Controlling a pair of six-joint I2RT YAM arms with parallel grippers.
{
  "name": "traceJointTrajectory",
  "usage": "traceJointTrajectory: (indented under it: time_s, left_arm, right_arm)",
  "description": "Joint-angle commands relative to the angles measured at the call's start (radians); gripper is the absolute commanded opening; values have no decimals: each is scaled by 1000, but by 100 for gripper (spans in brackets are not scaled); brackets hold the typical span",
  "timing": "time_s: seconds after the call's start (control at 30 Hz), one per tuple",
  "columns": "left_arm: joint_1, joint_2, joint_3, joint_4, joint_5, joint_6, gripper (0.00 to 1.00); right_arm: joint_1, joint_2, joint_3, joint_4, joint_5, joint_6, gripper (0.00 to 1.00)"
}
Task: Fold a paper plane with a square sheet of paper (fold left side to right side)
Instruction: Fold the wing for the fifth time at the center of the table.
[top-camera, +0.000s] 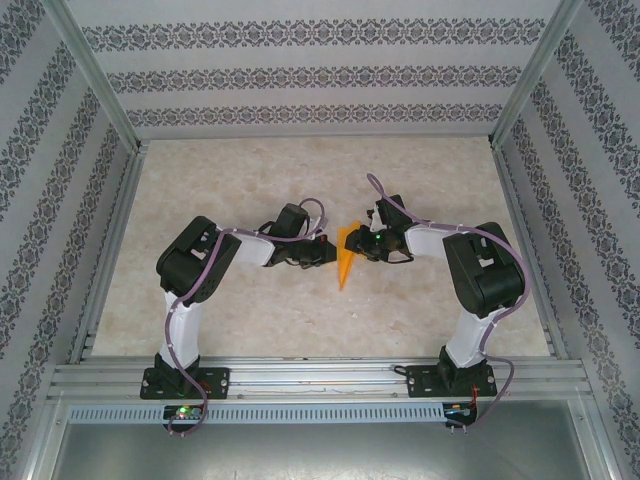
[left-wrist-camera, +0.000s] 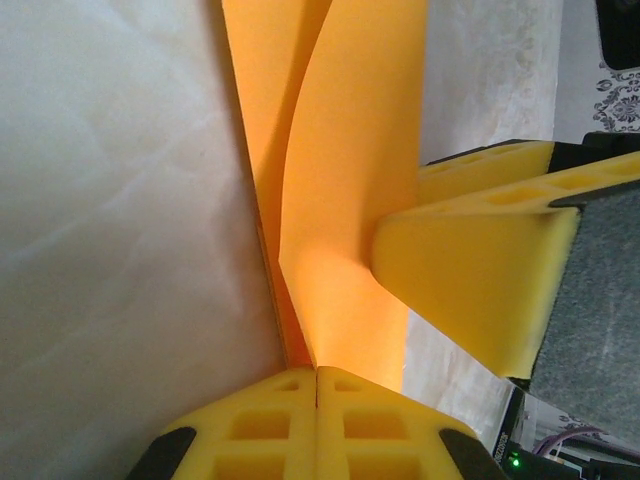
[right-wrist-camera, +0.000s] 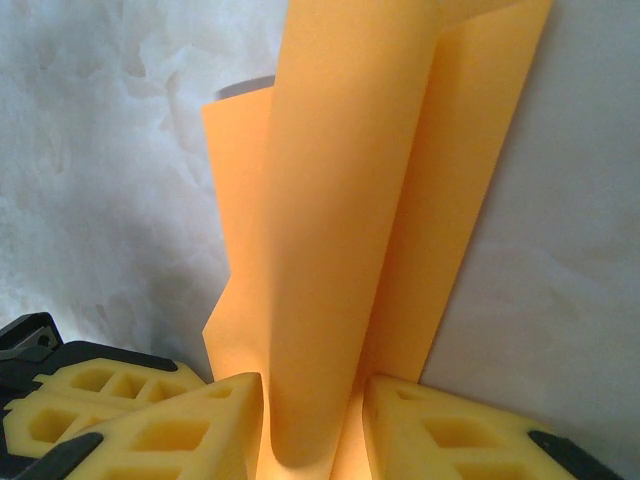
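Left pincer (left-wrist-camera: 316, 375) pinches paper, right pincer (right-wrist-camera: 312, 390) part open around it.

The folded orange sheet of paper (right-wrist-camera: 340, 200) lies on the pale marbled desk (right-wrist-camera: 110, 150), with one long flap curling up off it. The flap runs down into the right gripper (right-wrist-camera: 315, 395), whose yellow jaws stand part open on both sides of it

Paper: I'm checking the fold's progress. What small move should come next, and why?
Probably the right gripper lowers its raised, curled flap flat onto the paper, since the left gripper pinches the paper's edge, shut, and the fold is uncreased.
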Motion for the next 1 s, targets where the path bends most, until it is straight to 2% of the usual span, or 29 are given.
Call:
traceJointTrajectory:
  time_s: [0.0,0.53,0.97]
  left_arm:
    - [27,15,19,-71,-34,42,3]
    - [12,54,70,-147,-53,75,3]
    - [-3,67,89,-167,-62,77,2]
  right_arm:
    - [18,60,-20,-90,25,-22,36]
    - [5,9,-34,-57,12,-2,33]
    - [-4,-25,-57,-29,15,8,36]
